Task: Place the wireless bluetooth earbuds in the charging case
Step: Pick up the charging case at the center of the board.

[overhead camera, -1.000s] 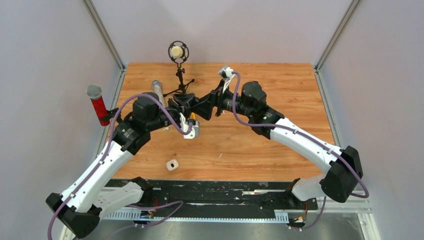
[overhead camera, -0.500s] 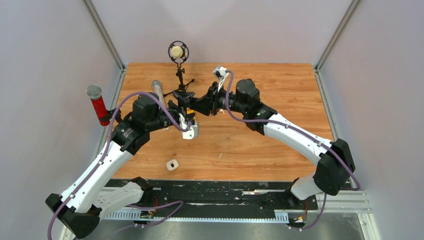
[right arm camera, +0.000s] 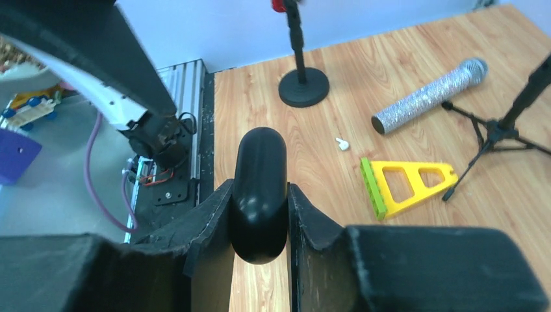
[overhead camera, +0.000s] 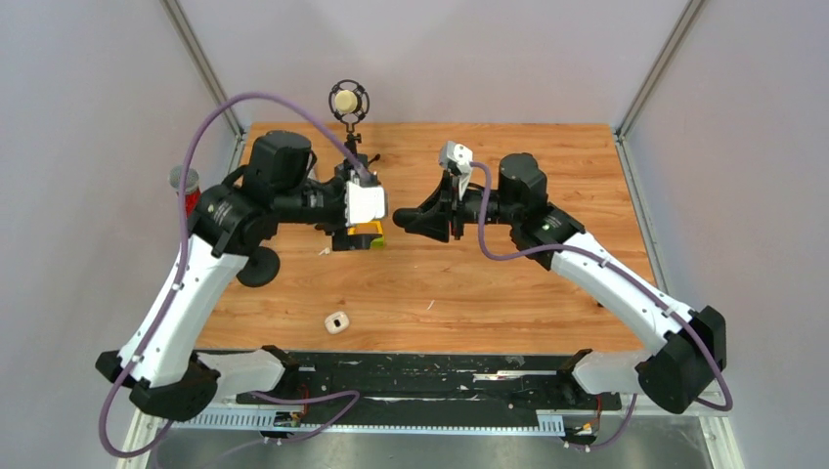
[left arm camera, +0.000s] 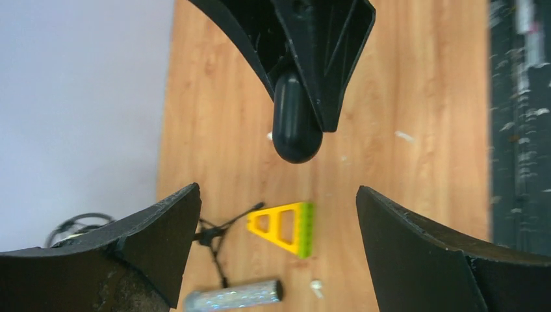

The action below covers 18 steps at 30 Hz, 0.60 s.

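The white charging case (overhead camera: 337, 321) lies by itself near the table's front edge, apart from both arms. One tiny white earbud (right arm camera: 341, 143) rests on the wood beside a yellow triangle; it also shows in the left wrist view (left arm camera: 316, 285) and as a speck from above (overhead camera: 325, 251). Another white speck (overhead camera: 430, 305) lies nearer the front. My left gripper (left arm camera: 277, 195) hangs open and empty above the triangle. My right gripper (right arm camera: 260, 188) is shut on a black oval object (left arm camera: 295, 123), held above the table's middle (overhead camera: 403, 223).
A yellow and green triangle (left arm camera: 286, 227) and a glittery silver microphone (right arm camera: 429, 94) lie at the back left. A tripod with a cream microphone (overhead camera: 344, 101) stands behind them. A black round stand base (overhead camera: 257, 266) and a red microphone (overhead camera: 186, 188) are at the left edge.
The two grippers were together over the middle. My left jaws opened wide and that arm rose a little. My right gripper shut on the black oval object and drew right.
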Available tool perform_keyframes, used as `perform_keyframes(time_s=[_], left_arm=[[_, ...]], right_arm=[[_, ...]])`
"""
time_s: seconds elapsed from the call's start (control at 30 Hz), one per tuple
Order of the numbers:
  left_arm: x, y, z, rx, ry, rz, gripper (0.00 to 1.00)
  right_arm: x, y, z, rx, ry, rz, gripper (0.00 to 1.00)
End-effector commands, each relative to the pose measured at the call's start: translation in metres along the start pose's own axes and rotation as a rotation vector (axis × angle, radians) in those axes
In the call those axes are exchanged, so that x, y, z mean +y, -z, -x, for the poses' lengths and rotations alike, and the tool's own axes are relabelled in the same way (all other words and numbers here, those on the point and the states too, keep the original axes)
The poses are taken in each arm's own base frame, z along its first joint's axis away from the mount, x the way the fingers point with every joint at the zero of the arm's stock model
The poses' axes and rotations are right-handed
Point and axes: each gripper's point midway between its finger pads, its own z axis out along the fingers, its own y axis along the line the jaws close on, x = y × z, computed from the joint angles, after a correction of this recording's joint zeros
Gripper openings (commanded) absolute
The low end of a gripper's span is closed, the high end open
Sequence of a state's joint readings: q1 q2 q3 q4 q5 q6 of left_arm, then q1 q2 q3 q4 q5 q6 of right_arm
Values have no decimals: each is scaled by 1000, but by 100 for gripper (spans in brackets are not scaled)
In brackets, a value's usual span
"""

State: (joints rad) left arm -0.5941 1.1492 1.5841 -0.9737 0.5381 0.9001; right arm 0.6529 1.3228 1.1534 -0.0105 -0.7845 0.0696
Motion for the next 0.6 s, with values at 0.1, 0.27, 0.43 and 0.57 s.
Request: perform_keyframes(time_s=[0.1,0.27,0.43,0.57], left_arm=[[-26,4,16,91,590,-147,79],[-53,11,27,-25,547,-213,81],[-56,7,29,-39,571,-227,81],[-57,1,30,-38,612,-253,77]], right_arm=[[43,17,23,-29,162,184,0],[54,17,32,-43,125,212,0],[67,8,32,-53,135,220,0],[70,5,33,-53,151,232,0]])
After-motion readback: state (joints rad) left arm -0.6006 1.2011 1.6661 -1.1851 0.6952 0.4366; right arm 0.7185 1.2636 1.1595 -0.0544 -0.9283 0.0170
